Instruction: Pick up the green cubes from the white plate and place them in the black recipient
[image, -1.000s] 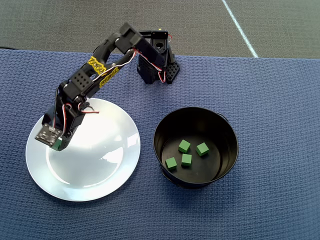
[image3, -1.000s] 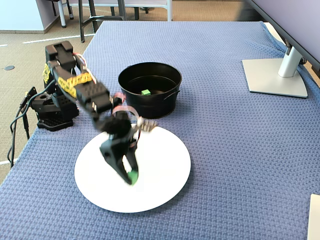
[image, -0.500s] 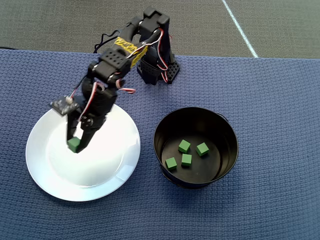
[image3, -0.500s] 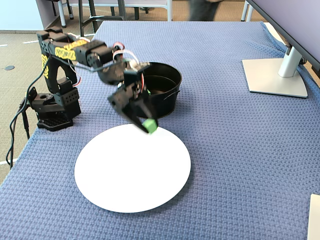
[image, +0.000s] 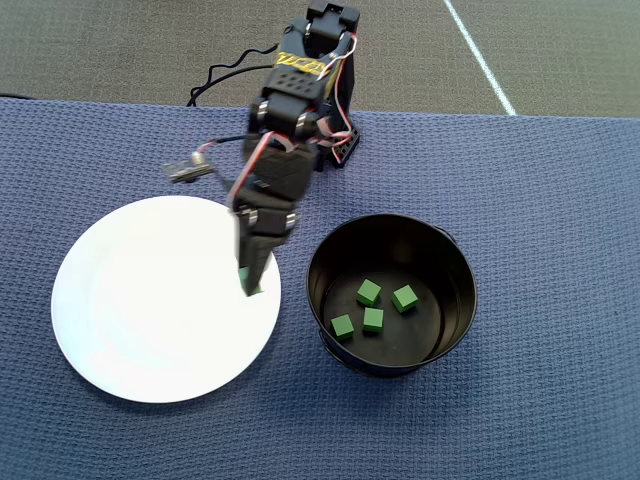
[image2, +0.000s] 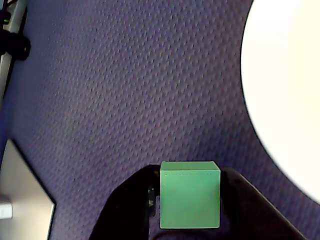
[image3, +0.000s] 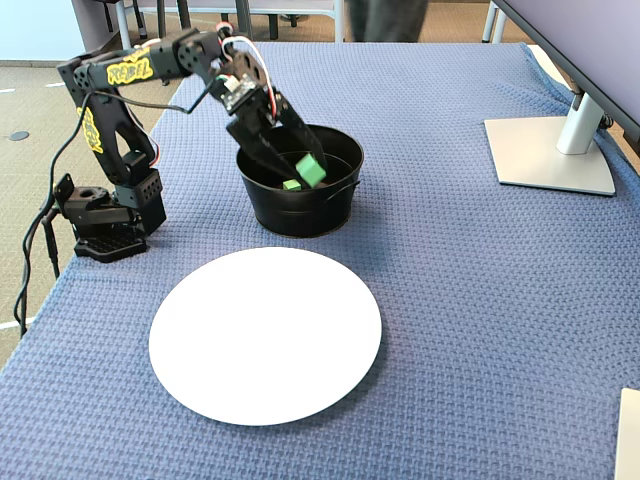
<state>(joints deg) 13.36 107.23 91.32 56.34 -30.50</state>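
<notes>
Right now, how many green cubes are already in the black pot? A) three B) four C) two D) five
B: the overhead view shows four green cubes lying on the floor of the black pot, while the fifth cube is clamped in the gripper, and the white plate is bare.

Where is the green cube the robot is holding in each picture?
Overhead view: the held green cube peeks out below the gripper, over the white plate's right edge.
Wrist view: bottom centre, between the gripper's fingers.
Fixed view: in the air in front of the black pot, at.
Shared landmark: the white plate.
</notes>
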